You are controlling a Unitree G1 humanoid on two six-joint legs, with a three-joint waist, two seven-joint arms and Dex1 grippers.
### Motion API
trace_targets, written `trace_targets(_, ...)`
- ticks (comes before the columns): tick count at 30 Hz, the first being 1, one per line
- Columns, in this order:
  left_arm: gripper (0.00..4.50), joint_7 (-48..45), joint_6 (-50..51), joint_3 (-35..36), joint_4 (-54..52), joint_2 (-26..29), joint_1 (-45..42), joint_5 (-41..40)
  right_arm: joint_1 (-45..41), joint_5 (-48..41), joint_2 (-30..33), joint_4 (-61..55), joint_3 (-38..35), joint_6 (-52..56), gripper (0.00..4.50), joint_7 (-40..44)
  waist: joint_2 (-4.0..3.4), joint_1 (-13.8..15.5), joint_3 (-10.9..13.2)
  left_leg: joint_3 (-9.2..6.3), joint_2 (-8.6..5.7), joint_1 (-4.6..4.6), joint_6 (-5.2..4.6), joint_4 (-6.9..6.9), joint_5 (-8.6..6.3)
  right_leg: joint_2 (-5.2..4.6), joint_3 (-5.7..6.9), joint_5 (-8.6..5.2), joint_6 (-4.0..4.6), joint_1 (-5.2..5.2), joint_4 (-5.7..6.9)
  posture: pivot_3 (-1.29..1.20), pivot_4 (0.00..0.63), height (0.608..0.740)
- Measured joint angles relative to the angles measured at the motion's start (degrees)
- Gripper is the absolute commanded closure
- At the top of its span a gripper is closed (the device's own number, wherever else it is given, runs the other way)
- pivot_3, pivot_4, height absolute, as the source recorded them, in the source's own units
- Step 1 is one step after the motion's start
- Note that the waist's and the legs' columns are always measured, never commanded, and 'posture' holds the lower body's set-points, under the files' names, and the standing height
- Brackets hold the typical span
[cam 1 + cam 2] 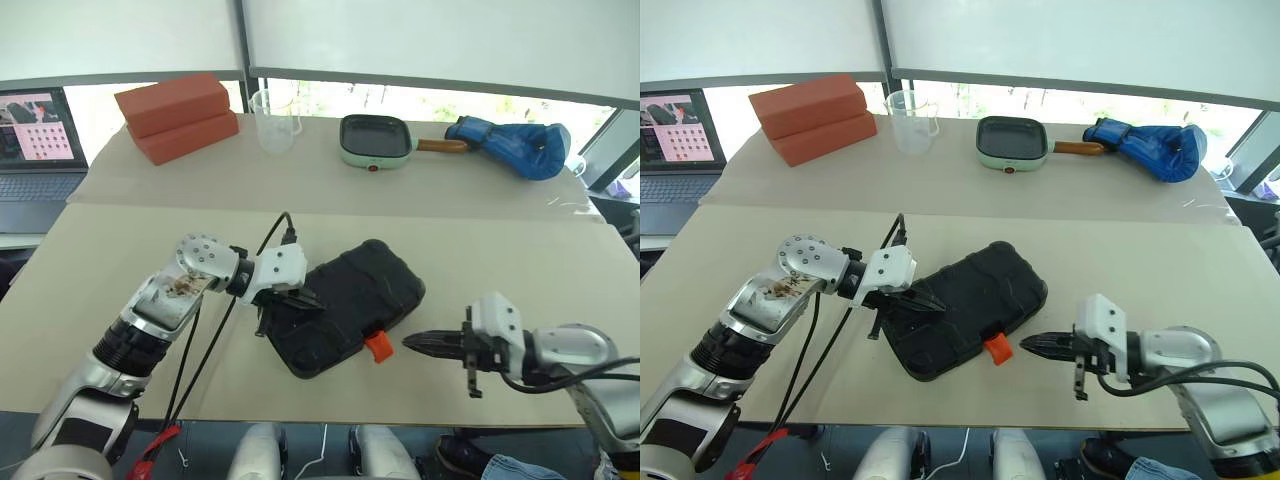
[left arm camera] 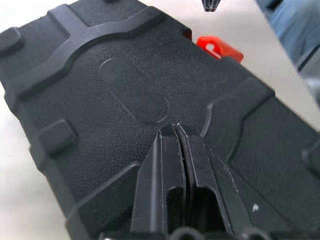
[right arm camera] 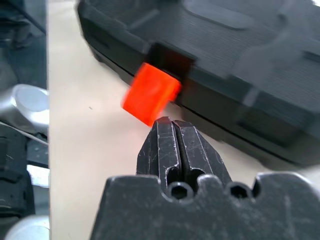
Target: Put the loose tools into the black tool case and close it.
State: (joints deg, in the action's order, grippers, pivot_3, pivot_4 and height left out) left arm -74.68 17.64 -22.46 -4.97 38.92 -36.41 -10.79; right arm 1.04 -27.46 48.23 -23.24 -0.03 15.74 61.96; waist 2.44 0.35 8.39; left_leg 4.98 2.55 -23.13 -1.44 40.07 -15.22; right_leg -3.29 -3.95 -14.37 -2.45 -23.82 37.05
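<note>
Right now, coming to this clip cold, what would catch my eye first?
The black case lies shut at the middle of the near table, its orange latch sticking out unfastened on the near edge. The left pincer, shut, rests over the lid's left end, and the right pincer, also shut, points at the latch from the right. At the back, a blue boxing glove lies beside a green-rimmed pan.

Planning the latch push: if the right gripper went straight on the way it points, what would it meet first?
Most likely the orange latch on the front edge of the closed black case. The right gripper, fingers shut, points right at it from close by, apparently not touching.
</note>
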Motion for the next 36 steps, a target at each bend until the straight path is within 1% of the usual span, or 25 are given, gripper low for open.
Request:
trace_targets(3,4.39,0.9,-3.5,-0.9,2.0,-1.6,-0.4,2.0,-3.1,3.0,-2.5,-1.0,4.5,1.3,4.50,-2.6,-0.08,0.1,-0.1,0.05,0.00,0.40,-0.01,-0.05,-0.01,0.00,0.04,-0.02,0.00,0.49,-0.11,0.00,0.150,0.740)
trace_targets(8,4.39,2.3,-3.7,-0.7,2.7,-2.7,0.0,2.2,-2.6,6.8,-2.4,1.1,7.9,1.1,4.50,-2.4,-0.10,0.4,-0.1,0.05,0.00,0.50,-0.03,-0.03,-0.02,-0.04,0.10,-0.02,-0.03,0.68,-0.20,0.00,0.150,0.740)
trace_targets(13,4.39,3.0,-3.4,0.0,3.2,-3.1,0.2,2.2,-2.6,9.2,-2.9,2.5,8.8,-2.4,4.50,-2.2,-0.18,0.3,-0.2,0.04,0.00,0.72,-0.03,-0.10,-0.02,-0.03,0.08,-0.03,-0.02,0.84,-0.21,0.00,0.150,0.740)
trace_targets(18,4.39,3.7,-3.7,0.1,3.0,-3.1,1.4,2.5,-1.0,11.1,-4.7,2.5,9.1,-4.3,4.50,-4.2,-0.17,0.2,-0.4,0.03,0.03,1.08,-0.02,-0.22,-0.02,-0.02,0.08,-0.06,0.00,1.21,-0.28,0.00,0.150,0.740)
trace_targets(21,4.39,4.3,-3.9,0.1,2.5,-3.2,1.7,2.8,3.0,10.0,-3.9,-0.2,7.8,-3.7,4.50,-4.6,-0.26,0.3,-0.5,0.01,0.03,1.18,-0.03,-0.28,-0.04,-0.04,0.09,-0.12,-0.01,1.33,-0.32,0.00,0.150,0.740)
trace_targets(24,4.39,4.2,-3.8,0.1,2.5,-3.2,1.8,2.8,8.4,4.1,-2.7,-3.9,5.7,2.3,4.50,-4.3,-0.28,0.3,-0.5,-0.08,0.04,1.09,-0.04,-0.27,-0.05,-0.06,0.08,-0.12,0.00,1.27,-0.31,0.00,0.150,0.740)
trace_targets(26,4.39,3.9,-3.8,0.1,3.0,-3.1,1.6,2.9,9.3,0.7,-1.9,-7.1,3.1,5.5,4.50,-4.7,-0.39,0.0,-0.6,-0.08,0.04,1.15,-0.04,-0.26,-0.05,-0.06,0.01,-0.13,-0.01,1.31,-0.32,0.00,0.150,0.740)
trace_targets(28,4.39,3.9,-3.9,0.0,3.2,-3.2,1.5,3.0,9.0,0.7,-1.2,-8.1,2.4,6.2,4.50,-5.4,-0.35,0.0,-0.6,-0.12,0.05,1.21,-0.04,-0.26,-0.05,-0.04,0.05,-0.14,0.00,1.37,-0.33,0.00,0.150,0.740)
trace_targets(29,4.39,3.9,-4.0,0.0,3.2,-3.2,1.5,3.0,8.7,2.3,-1.3,-7.8,3.1,6.2,4.50,-6.1,-0.34,0.0,-0.6,-0.11,0.06,1.20,-0.04,-0.26,-0.05,-0.04,0.06,-0.15,0.01,1.35,-0.34,0.00,0.150,0.740)
trace_targets(32,4.39,3.3,-4.0,-0.1,3.3,-3.2,1.1,3.0,6.3,7.7,-5.3,-2.8,7.9,5.9,4.50,-9.7,-0.34,0.0,-0.6,-0.08,0.04,1.12,-0.04,-0.27,-0.05,-0.04,0.04,-0.17,0.02,1.25,-0.35,0.00,0.150,0.740)
trace_targets(34,4.39,3.1,-4.0,-0.2,3.4,-3.2,0.9,3.1,4.7,10.1,-8.2,1.1,9.9,4.6,4.50,-11.1,-0.36,0.0,-0.6,-0.07,0.02,1.07,-0.04,-0.27,-0.05,-0.05,0.03,-0.17,0.02,1.20,-0.34,0.00,0.150,0.740)
trace_targets(36,4.39,2.7,-4.0,-0.3,3.6,-3.3,0.5,3.6,3.7,11.7,-10.1,2.5,10.9,2.7,4.50,-12.2,-0.35,0.0,-0.6,-0.08,0.03,1.12,-0.04,-0.27,-0.05,-0.02,0.04,-0.16,0.02,1.25,-0.34,0.00,0.150,0.740)
